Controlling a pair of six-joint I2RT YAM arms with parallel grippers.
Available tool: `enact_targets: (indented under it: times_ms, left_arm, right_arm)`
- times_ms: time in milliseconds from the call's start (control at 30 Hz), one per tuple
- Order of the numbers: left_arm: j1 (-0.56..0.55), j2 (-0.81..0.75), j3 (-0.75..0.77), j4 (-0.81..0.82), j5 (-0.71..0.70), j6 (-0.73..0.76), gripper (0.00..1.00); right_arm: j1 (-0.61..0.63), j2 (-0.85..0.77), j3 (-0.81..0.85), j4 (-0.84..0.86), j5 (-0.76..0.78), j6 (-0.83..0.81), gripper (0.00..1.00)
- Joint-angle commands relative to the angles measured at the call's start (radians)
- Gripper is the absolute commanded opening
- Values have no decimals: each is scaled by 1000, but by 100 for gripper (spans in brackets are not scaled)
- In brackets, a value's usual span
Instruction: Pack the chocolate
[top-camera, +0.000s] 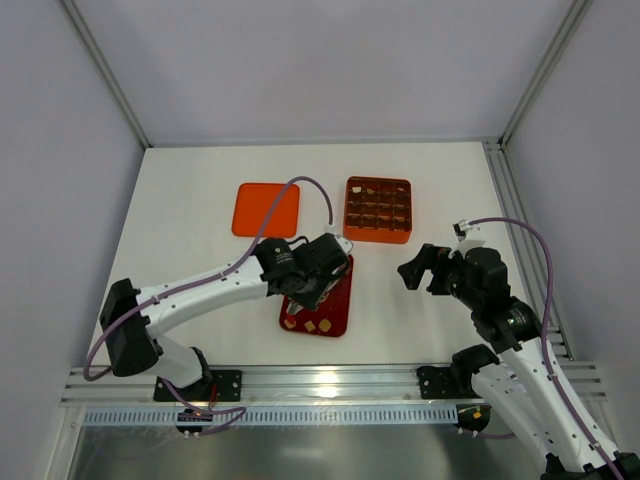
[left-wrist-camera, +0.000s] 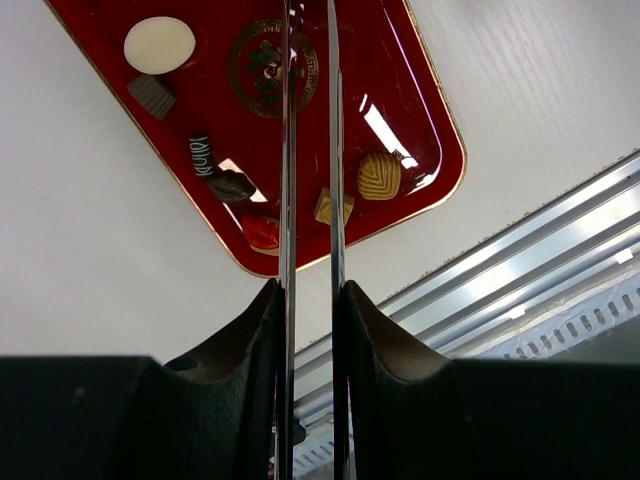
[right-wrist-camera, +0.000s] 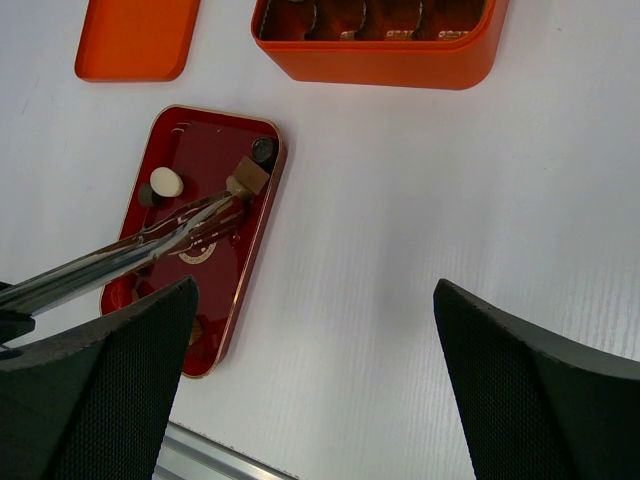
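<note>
Aluminium rail (top-camera: 330, 382) along the near edge carries both arms, so everything sits within their reach on the white tabletop (top-camera: 200, 180). Just beyond it lies the dark red tray (left-wrist-camera: 400, 60), a shallow open dish that leaves the loose chocolate (left-wrist-camera: 379, 175) easy to get at from above. Tan pieces lie at its near end, with dark ones and a cream disc (left-wrist-camera: 160, 45) farther along.

The left claw (left-wrist-camera: 310, 295) hangs over the tray and carries long steel blades (left-wrist-camera: 287, 150), thin enough for sweets much smaller than the claw itself. The blades are drawn close, with only a slit between them. From the right wrist, their tips meet a square brown piece (right-wrist-camera: 250, 175) at the tray's far end. I judge it pinched and about to be lifted.

The right claw (right-wrist-camera: 315, 370) waits off to the side over bare tabletop, spread wide and holding nothing, which keeps it out of the path.

Farthest back is the orange box (top-camera: 378, 238), whose grid of cells gives each sweet its own place. Its lid (top-camera: 267, 208) lies flat beside it, apart, leaving the box open.
</note>
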Motion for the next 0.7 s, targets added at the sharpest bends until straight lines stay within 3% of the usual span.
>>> enact_targets:
  times_ms: [0,667]
  left_arm:
    - [-5,-53,36,-12,-22,3,17]
    - [-4,-112,62,-48,-46,-4,16]
  right_arm:
    - [-2,-3,-2,33,-4,7,100]
    - [-2,27,14,50,-8,-4,100]
